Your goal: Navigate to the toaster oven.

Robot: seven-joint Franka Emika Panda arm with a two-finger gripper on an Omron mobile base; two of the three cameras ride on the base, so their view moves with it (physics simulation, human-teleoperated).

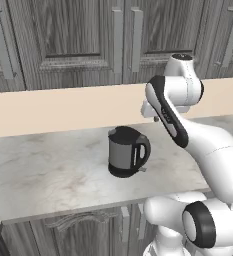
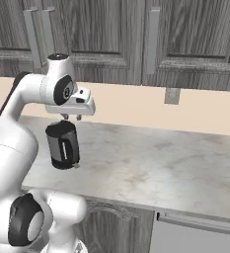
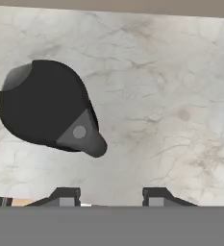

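End effector (image 3: 111,194) open, empty, above kettle (image 3: 43,109).

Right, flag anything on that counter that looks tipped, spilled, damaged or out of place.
Nothing stands out. The kettle stands upright on the marble counter, with no spill or mark around it. The hand hangs above it, fingers apart, holding nothing. The upper cabinet doors are shut.
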